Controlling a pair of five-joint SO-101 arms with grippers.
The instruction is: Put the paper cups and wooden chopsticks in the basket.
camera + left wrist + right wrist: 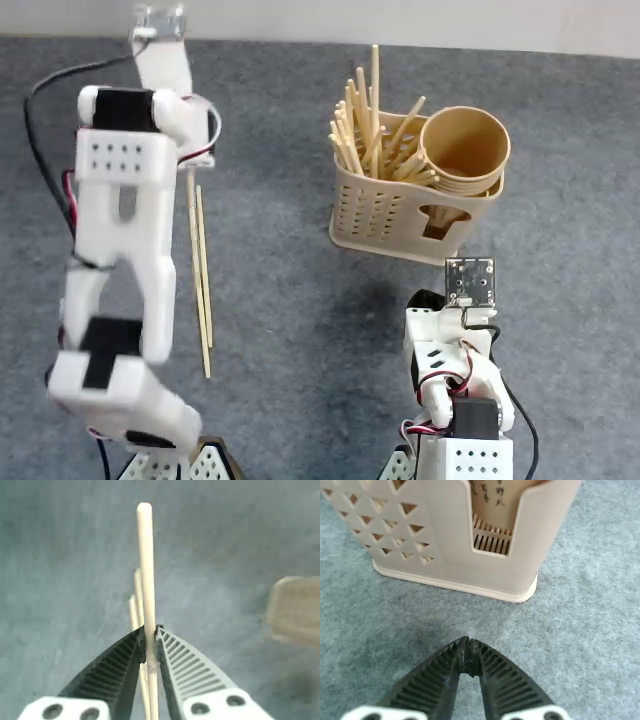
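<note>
Left end effector (150,635) pinches one chopstick (144,555), probably to carry it toward the basket (375,215) at 3 o'clock. Right end effector (469,657) waits pressed together, empty.

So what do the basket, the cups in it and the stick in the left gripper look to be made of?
Basket: beige moulded plastic, judging by smooth matte walls with punched holes. Cups: probably tan paper, thin rims, nested. Chopstick in the left gripper: pale unfinished wood by its look, matte and round; grain is too fine to see.
</note>
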